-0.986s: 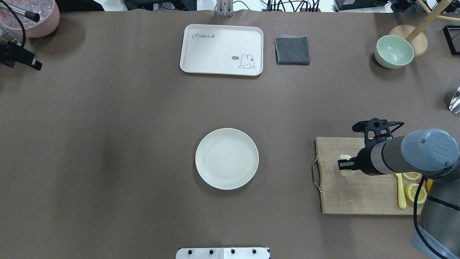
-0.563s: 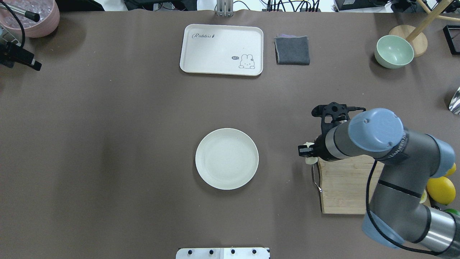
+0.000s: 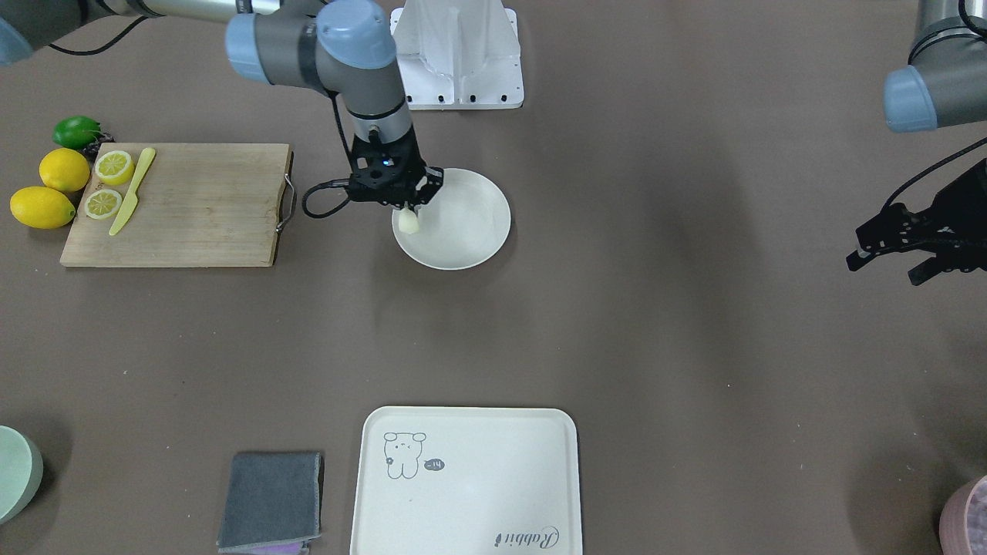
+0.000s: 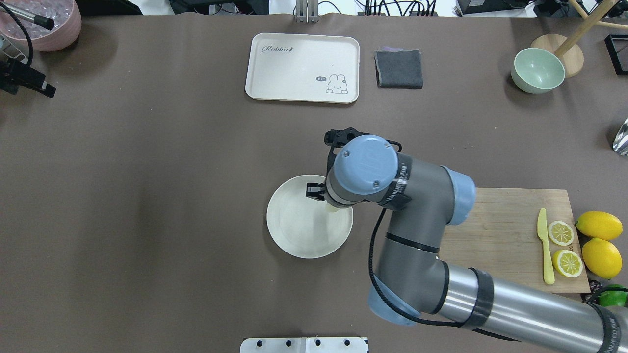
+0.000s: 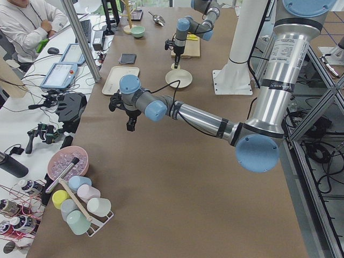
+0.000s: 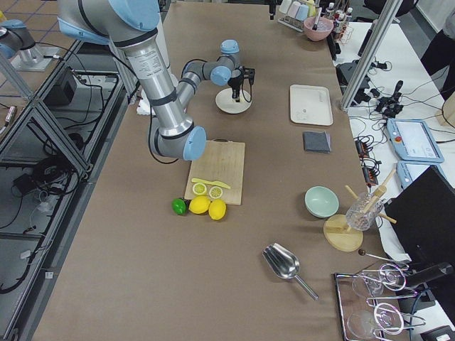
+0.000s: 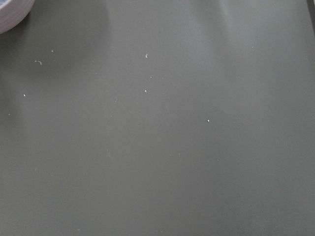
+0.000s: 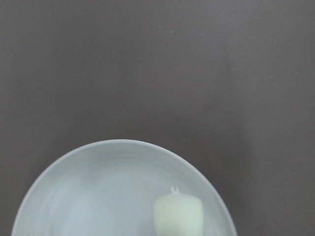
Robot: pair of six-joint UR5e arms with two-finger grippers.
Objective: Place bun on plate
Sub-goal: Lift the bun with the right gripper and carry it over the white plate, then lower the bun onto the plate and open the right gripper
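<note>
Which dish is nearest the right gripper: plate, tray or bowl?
The round plate; the right gripper holds the bun over it. Tray and bowl lie far off.

Right arm [image 4: 422,196]: matte grey tubes, pale-blue joint caps [image 4: 369,164] with small dark screws, black lettered band, bare silver forearm section [image 4: 530,306], thin black cable [image 4: 371,250] looping to the black right gripper [image 3: 407,208]; left arm [image 3: 937,85] same grey and blue.

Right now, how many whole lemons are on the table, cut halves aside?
2. One whole lemon lies off the end of the cutting board; the second lemon lies beside it, near the lime. None seems hidden.
</note>
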